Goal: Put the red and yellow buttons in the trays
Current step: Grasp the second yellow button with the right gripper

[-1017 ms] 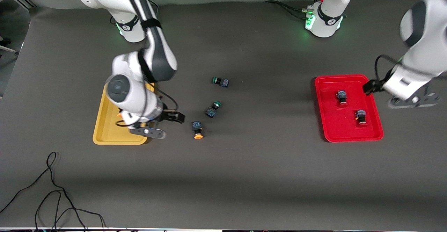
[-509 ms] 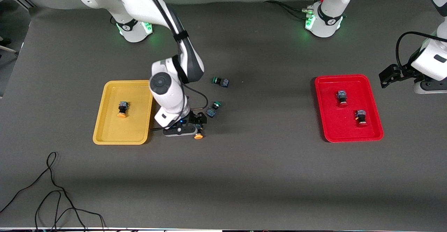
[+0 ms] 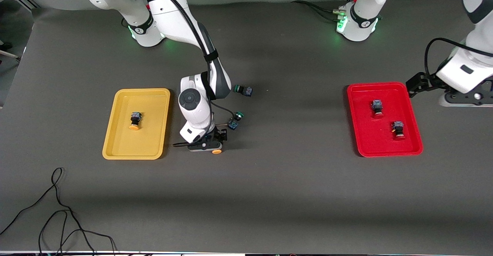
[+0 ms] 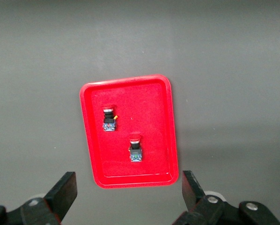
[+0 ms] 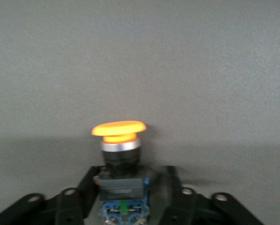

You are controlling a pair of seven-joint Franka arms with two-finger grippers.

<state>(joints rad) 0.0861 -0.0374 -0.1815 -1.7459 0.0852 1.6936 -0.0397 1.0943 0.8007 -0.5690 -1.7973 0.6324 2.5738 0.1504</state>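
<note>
A yellow button (image 3: 217,151) lies on the table between the yellow tray (image 3: 119,144) and the green-capped switches. My right gripper (image 3: 213,144) is low over it and open, a finger on each side of its dark body (image 5: 121,185), the orange cap (image 5: 119,128) sticking out past the fingertips. A second yellow button (image 3: 134,120) lies in the yellow tray. Two red buttons (image 3: 377,107) (image 3: 398,129) lie in the red tray (image 3: 369,140); they also show in the left wrist view (image 4: 109,117) (image 4: 136,149). My left gripper (image 3: 462,98) (image 4: 126,197) waits open and empty in the air beside the red tray (image 4: 154,98).
Two green-capped switches lie near the table's middle: one (image 3: 235,120) right beside my right gripper, one (image 3: 242,90) farther from the front camera. A black cable (image 3: 57,209) lies at the near edge at the right arm's end.
My right gripper has moved from over the yellow tray to the loose yellow button and come down around it. My left arm swung away from the red tray, then partly back.
</note>
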